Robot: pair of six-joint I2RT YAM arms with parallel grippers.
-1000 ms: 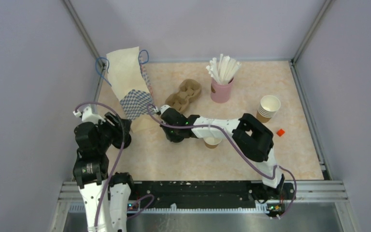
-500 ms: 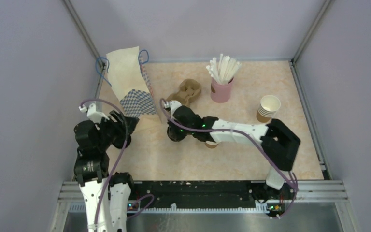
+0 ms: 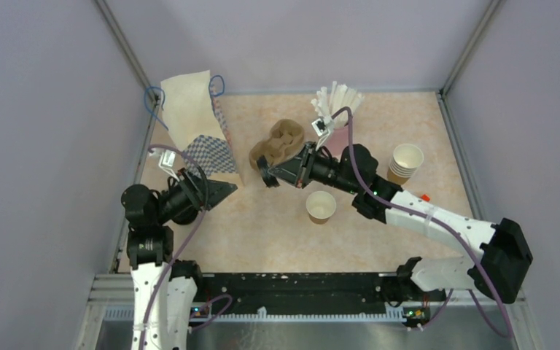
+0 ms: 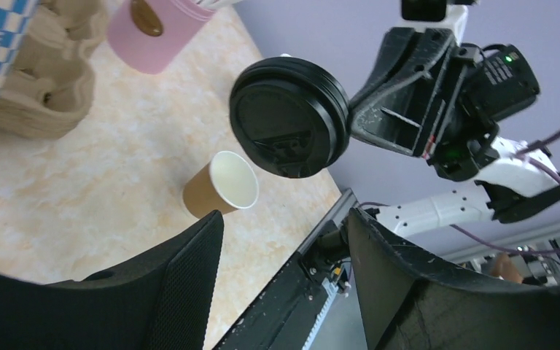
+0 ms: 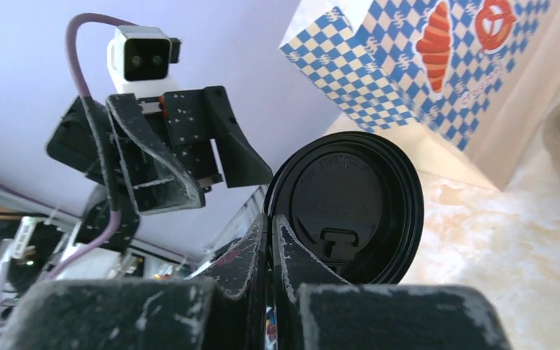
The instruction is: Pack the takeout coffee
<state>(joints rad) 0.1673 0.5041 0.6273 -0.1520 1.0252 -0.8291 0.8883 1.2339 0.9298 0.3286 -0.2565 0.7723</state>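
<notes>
Toward the worktop's near-left edge, your left end effector (image 3: 226, 188) gapes wide. Mid-worktop, the brown cup (image 3: 321, 206) stands upright and open-topped. Just beyond, your right end effector (image 5: 266, 219) pinches the black lid (image 4: 289, 117) by its rim, held in the air.

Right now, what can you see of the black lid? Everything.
The black lid is round, glossy plastic with a raised rim and a moulded sip tab. It is off the cup, held on edge in the air above the table, its rim pinched by the shut right gripper. Nothing else touches it; the open paper cup stands nearby, apart.
</notes>
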